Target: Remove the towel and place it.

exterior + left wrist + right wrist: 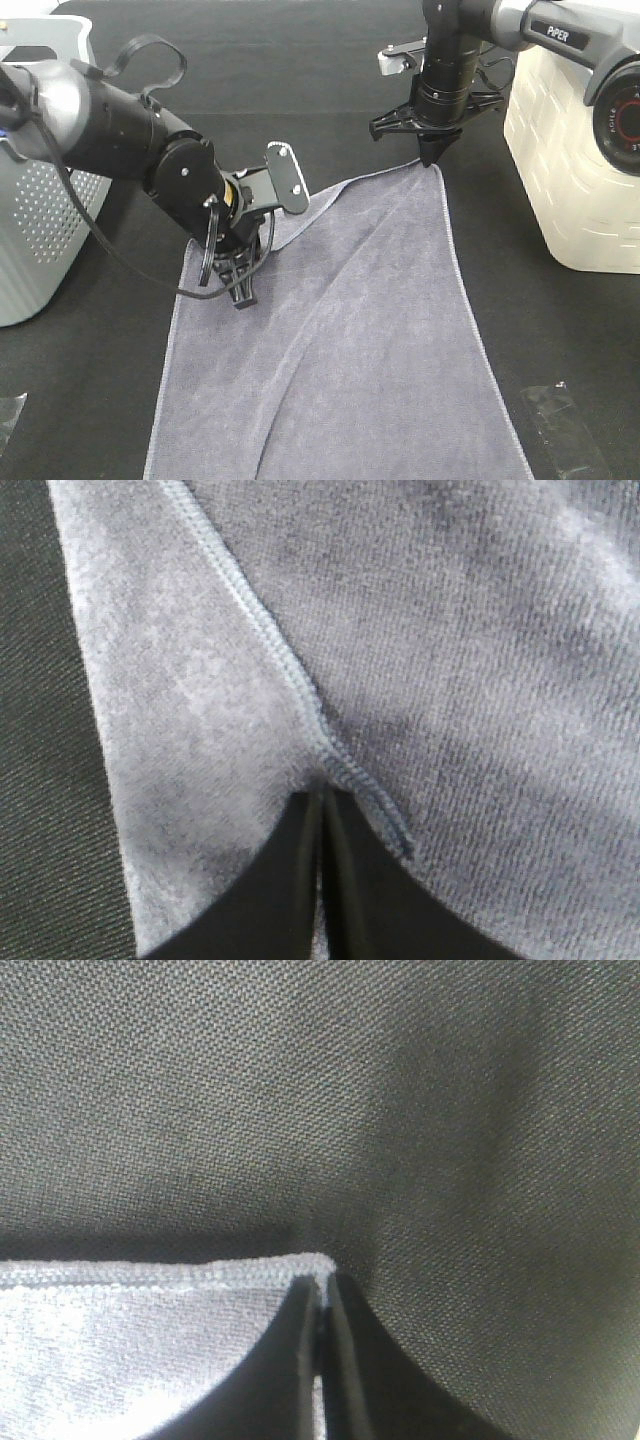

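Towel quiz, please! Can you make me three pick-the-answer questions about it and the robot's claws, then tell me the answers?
1. Where is the towel?
A) lying on the black table
B) rolled in a ball
C) up in the air

2. What colour is the towel?
A) red
B) yellow
C) grey-lavender

3. What is the right gripper doing?
A) standing wide open
B) shut on the towel's corner
C) holding a cup

Answers:
1 A, because it spreads out over the table.
2 C, because the whole cloth is a greyish purple.
3 B, because the right wrist view shows its jaws closed on the hemmed corner.
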